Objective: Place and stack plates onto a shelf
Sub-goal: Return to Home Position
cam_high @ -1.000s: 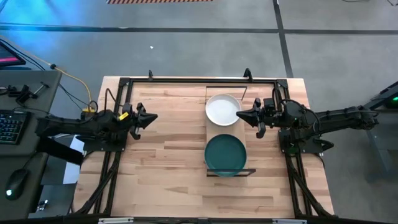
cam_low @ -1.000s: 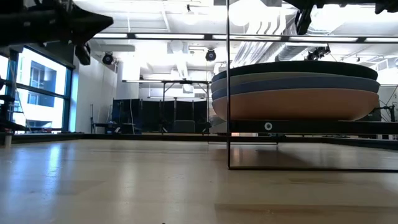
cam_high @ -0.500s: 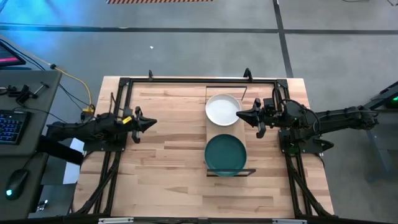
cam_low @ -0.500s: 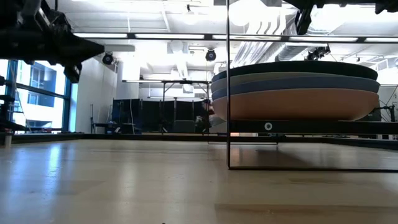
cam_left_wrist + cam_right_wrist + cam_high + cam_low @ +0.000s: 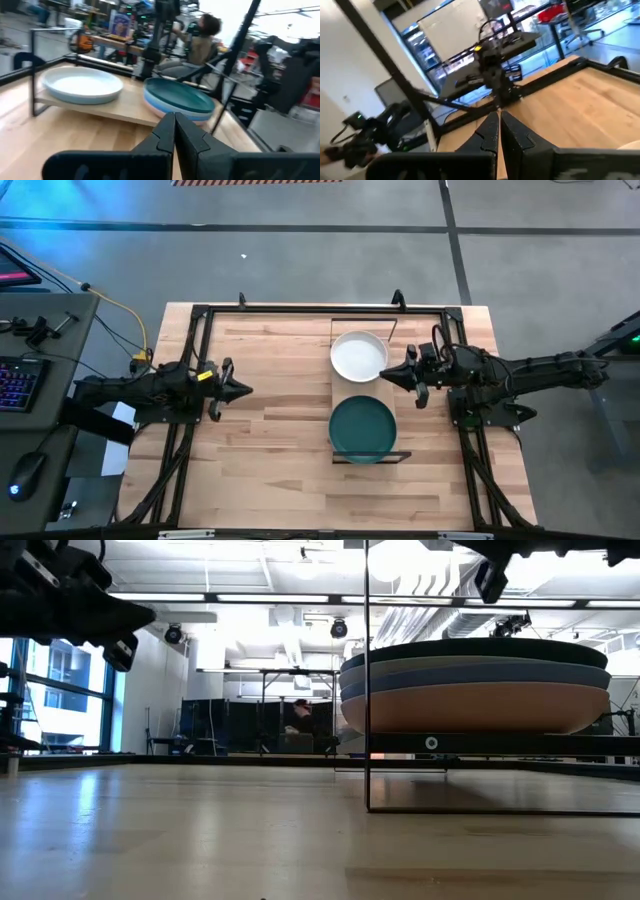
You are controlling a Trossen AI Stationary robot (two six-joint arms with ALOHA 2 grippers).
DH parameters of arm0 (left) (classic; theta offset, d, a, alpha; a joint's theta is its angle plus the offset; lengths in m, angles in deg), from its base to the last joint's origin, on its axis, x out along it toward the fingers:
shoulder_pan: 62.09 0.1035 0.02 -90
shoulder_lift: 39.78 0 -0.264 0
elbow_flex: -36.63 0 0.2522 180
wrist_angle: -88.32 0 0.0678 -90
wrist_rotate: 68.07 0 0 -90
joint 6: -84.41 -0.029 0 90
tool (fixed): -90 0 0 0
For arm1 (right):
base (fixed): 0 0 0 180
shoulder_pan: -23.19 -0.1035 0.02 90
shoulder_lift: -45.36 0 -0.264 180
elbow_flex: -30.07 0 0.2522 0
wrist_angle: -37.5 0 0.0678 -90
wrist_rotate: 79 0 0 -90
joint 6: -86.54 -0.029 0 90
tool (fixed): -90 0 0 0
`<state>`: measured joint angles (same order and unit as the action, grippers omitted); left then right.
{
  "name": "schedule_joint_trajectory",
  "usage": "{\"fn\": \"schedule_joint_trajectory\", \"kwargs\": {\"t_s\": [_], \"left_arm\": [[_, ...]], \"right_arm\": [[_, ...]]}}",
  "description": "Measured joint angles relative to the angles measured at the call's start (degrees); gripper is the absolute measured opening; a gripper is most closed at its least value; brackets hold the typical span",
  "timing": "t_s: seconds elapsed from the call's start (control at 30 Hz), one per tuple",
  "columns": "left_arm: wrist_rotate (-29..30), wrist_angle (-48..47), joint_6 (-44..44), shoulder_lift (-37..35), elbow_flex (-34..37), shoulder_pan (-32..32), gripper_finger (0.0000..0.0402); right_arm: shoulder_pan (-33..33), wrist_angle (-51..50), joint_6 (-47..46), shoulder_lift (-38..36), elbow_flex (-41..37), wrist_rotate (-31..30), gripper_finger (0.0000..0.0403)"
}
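The pale wood counter bears a long narrow wood shelf. The dark teal round plate stack sits at its 6 o'clock end and the white round plate at 12. The left gripper at 9 and the right gripper at 3 have fingers pinched together, empty. Pull them back slowly.

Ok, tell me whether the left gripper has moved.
Yes. In the high view the left gripper has shifted from level with the white plate toward the teal plate.

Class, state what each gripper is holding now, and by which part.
Nothing is held. The left gripper and right gripper hang empty, jaws shut; the plates rest on the shelf.
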<state>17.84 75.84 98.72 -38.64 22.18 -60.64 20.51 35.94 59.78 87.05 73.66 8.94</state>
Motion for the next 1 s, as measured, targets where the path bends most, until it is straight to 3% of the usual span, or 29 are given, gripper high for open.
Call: {"fn": "schedule_joint_trajectory", "kwargs": {"t_s": [0.2,0.3,0.5,0.73,1.0], "left_arm": [[3.3,-0.2,0.5,0.1,0.0,0.1,0.0],[3.3,-0.2,0.5,0.1,0.0,0.1,0.0001],[3.4,-0.2,0.5,0.1,0.0,0.1,0.0001],[3.5,-0.2,0.5,0.1,0.0,0.1,0.0001],[3.5,-0.2,0.5,0.1,0.0,0.1,0.0001]], "right_arm": [[0.0,-10.5,3.1,-6.4,-0.7,3.1,0.0],[0.0,-12.5,3.3,-12.9,-5.6,2.8,0.0],[0.0,-4.1,2.2,-28.3,-18.6,0.7,0.0],[0.0,-1.2,7.6,-40.2,-27.0,0.9,0.0],[0.0,-3.5,11.7,-40.7,-29.2,1.8,0.0]]}}
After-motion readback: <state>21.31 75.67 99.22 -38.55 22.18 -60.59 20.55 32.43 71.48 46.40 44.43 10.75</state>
